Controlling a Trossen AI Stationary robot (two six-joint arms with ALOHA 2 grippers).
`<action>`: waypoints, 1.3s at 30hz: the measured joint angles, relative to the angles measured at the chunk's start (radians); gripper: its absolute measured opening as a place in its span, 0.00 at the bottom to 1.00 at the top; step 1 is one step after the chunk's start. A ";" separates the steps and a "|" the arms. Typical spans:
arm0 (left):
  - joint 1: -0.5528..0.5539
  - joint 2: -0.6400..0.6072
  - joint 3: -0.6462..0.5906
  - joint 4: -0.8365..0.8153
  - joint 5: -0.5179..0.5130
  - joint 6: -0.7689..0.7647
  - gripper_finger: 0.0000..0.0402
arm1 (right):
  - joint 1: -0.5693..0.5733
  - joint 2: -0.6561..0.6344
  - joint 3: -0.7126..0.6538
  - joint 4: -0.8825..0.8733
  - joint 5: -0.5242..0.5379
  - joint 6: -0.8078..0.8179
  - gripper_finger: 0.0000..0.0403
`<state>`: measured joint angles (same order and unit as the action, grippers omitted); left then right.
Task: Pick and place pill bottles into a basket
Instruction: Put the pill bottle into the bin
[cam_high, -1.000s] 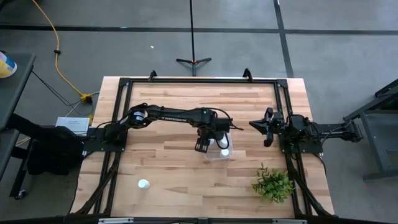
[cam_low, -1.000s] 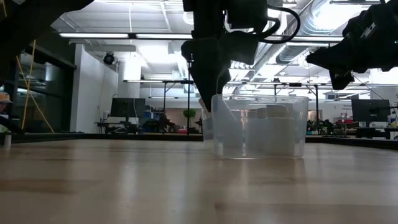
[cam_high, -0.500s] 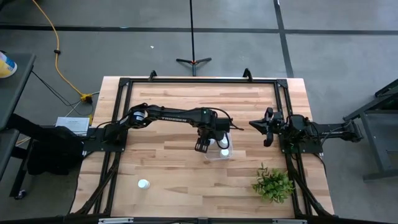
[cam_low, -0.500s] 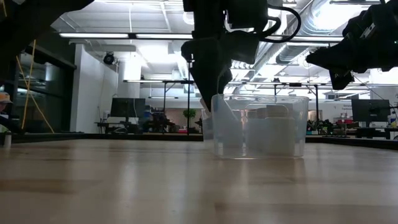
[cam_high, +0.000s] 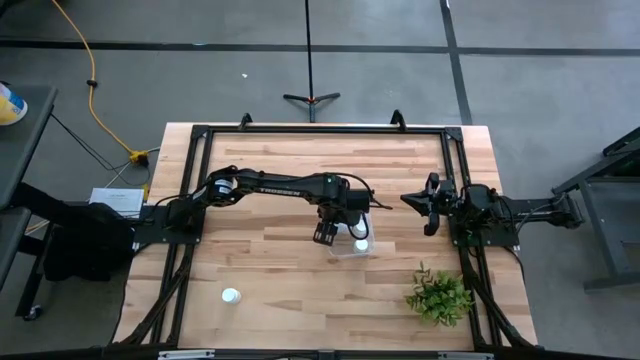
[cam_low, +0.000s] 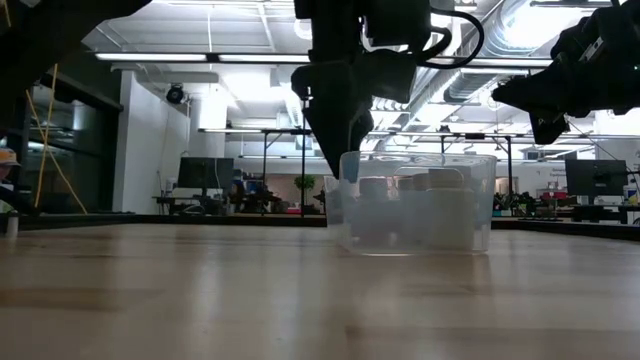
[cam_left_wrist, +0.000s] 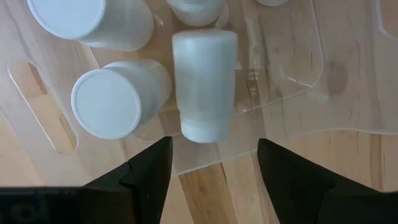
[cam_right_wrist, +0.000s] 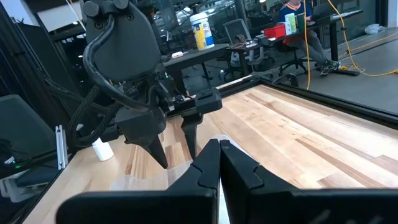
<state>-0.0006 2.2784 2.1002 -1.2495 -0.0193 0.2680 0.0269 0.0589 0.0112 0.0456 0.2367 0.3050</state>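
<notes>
Clear plastic walls of the basket (cam_low: 418, 203) show several white pill bottles (cam_low: 432, 208) inside, near the middle of the bench (cam_high: 270, 260) and toward its right edge. Directly above the basket's left end hangs the left gripper (cam_high: 325, 234), fingers (cam_left_wrist: 147, 171) spread wide and empty. Below them, in the left wrist view, one bottle (cam_left_wrist: 204, 84) lies on its side among upright ones (cam_left_wrist: 115, 98). A lone bottle (cam_high: 231, 296) stands well apart near the bench's front left corner. The right gripper (cam_high: 431, 204) waits by the right edge, its fingers (cam_right_wrist: 214, 165) apparently pressed together, though the angle is poor. A green plant (cam_high: 438, 296) sits at the front right corner.
</notes>
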 joint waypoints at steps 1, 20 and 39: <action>0.000 0.000 0.000 0.000 0.000 0.000 0.67 | 0.000 0.000 0.000 0.000 0.000 0.000 0.00; 0.000 -0.033 0.000 -0.250 -0.056 -0.103 0.67 | 0.000 0.000 0.000 0.000 0.000 0.000 0.00; -0.178 -0.466 0.001 -0.309 -0.131 -0.565 0.67 | 0.000 0.001 0.000 -0.001 -0.004 0.008 0.00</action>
<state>-0.1790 1.8121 2.1010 -1.5585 -0.1506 -0.2972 0.0270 0.0600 0.0109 0.0441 0.2325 0.3130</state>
